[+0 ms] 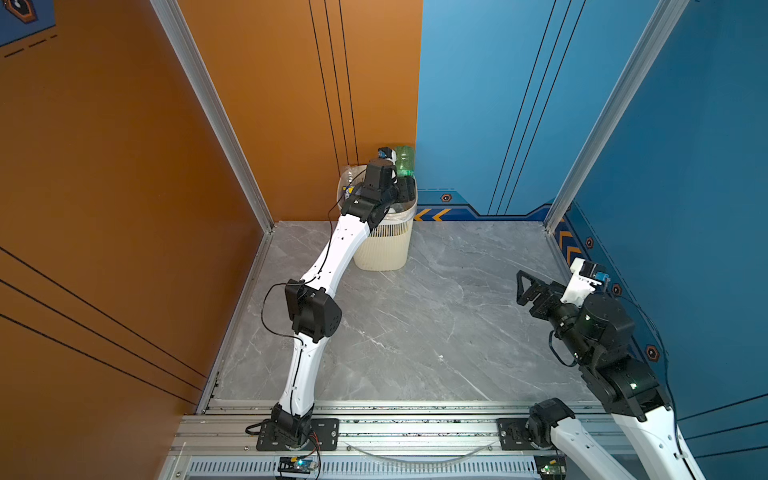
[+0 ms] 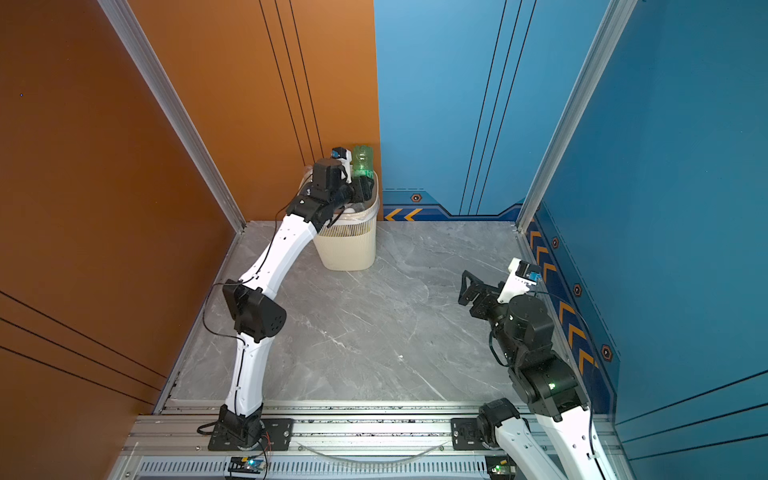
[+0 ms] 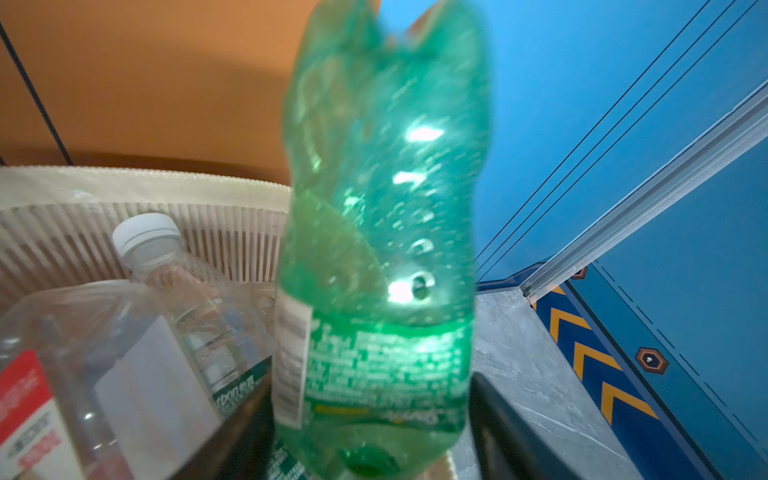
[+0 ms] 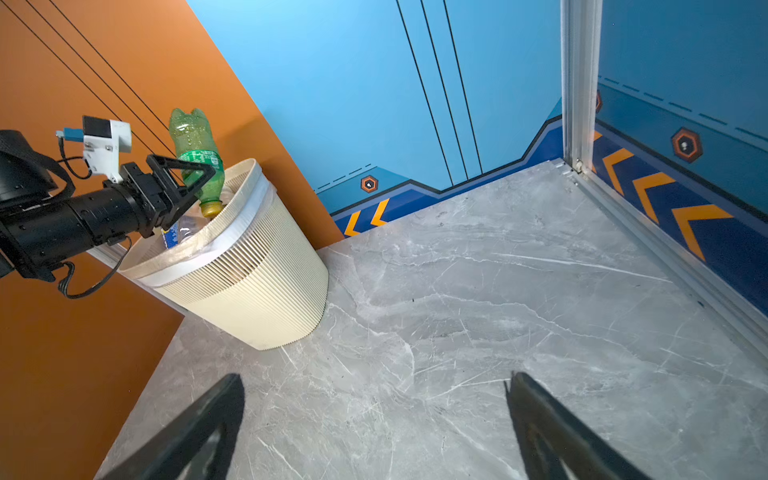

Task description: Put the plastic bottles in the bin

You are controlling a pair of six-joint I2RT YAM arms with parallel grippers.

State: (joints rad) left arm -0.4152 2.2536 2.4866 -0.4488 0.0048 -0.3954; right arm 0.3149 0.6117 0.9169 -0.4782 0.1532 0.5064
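Note:
A green plastic bottle (image 3: 382, 208) hangs cap-down over the cream slatted bin (image 1: 386, 245), its yellow cap just inside the rim in the right wrist view. My left gripper (image 3: 372, 415) stands open around it, one finger on each side with a thin gap; the bottle looks motion-blurred. Inside the bin (image 3: 124, 183) lie a clear bottle with a white cap (image 3: 166, 257) and one with a red label (image 3: 25, 399). In both top views the green bottle (image 2: 363, 160) rises above the left gripper (image 2: 363, 187). My right gripper (image 4: 374, 395) is open and empty over the floor at the right.
The bin (image 4: 249, 282) stands against the back wall where its orange panel meets the blue panel. A grey marble floor (image 1: 436, 324) spreads in front of it. Aluminium frame posts (image 1: 602, 124) edge the workspace, with the blue wall close behind my right arm.

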